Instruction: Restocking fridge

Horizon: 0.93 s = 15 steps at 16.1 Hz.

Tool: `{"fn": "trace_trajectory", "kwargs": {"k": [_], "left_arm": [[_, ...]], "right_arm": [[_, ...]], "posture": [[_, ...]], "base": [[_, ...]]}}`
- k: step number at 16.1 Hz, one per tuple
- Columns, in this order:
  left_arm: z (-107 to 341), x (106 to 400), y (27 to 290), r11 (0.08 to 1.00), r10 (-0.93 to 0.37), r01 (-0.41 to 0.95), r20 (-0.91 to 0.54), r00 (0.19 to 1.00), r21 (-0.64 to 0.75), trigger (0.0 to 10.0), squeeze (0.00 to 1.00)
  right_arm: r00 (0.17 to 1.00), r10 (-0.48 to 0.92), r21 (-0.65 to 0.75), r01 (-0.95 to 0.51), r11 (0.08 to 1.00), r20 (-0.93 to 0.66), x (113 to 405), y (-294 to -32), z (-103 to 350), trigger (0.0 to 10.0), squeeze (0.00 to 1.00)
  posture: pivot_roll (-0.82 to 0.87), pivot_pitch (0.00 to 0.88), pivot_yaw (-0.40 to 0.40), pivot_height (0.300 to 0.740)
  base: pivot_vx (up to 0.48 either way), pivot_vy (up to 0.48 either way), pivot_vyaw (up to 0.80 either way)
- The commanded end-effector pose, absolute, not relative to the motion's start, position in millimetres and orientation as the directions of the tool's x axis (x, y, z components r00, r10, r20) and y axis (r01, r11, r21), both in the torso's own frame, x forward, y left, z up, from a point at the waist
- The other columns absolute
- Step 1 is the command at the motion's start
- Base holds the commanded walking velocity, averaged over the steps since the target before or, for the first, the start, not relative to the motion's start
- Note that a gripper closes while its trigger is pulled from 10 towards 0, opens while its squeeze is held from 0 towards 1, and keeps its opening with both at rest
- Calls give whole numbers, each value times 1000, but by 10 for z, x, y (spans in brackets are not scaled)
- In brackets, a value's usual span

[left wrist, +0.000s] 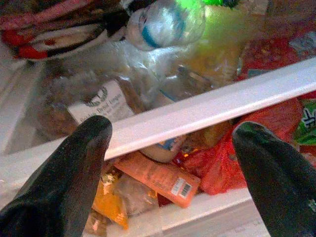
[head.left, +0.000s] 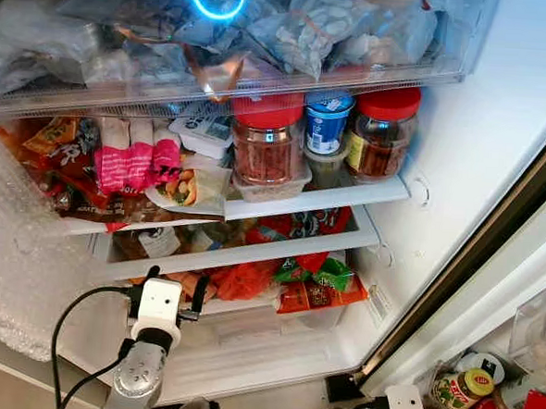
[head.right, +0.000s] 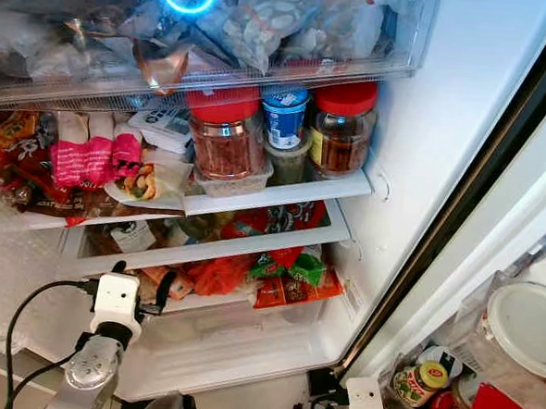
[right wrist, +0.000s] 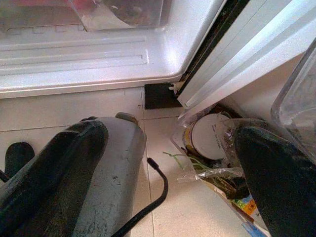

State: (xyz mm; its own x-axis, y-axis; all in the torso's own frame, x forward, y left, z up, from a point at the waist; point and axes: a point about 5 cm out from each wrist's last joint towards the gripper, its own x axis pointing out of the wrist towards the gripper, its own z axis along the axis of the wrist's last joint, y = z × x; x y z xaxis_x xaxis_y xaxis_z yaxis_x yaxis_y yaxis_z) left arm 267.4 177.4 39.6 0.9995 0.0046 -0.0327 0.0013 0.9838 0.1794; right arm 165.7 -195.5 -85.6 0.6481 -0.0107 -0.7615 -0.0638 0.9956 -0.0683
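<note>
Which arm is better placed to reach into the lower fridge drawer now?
Left. The left gripper is raised at the drawer front, fingers open toward the orange packet. The right gripper hangs low over the floor tiles.

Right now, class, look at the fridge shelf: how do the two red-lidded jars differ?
The left jar stands in a clear tub; the right jar stands beside it on the shelf. The left jar's contents look reddish-pink, the right jar's dark brown. The right jar shows a label on its side. Both are upright, clear and capped.
</note>
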Motion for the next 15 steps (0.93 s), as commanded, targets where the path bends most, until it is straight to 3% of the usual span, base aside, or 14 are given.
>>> {"fn": "trace_trajectory", "kwargs": {"k": [1, 15], "left_arm": [[355, 2639, 1819, 986, 14, -3, -65, 998, 168, 10000, 0], [403, 2600, 1823, 988, 17, -7, -60, 998, 153, 10000, 0]], "right_arm": [[466, 1, -61, -117, 991, -885, 1159, -1908, -1074, 10000, 0], [467, 4, -56, -115, 992, -884, 1153, -1906, -1075, 10000, 0]], "posture": [[-99, 108, 57, 637], [-101, 116, 59, 637]], "base": [[-247, 0, 0], [-289, 0, 0]]}}
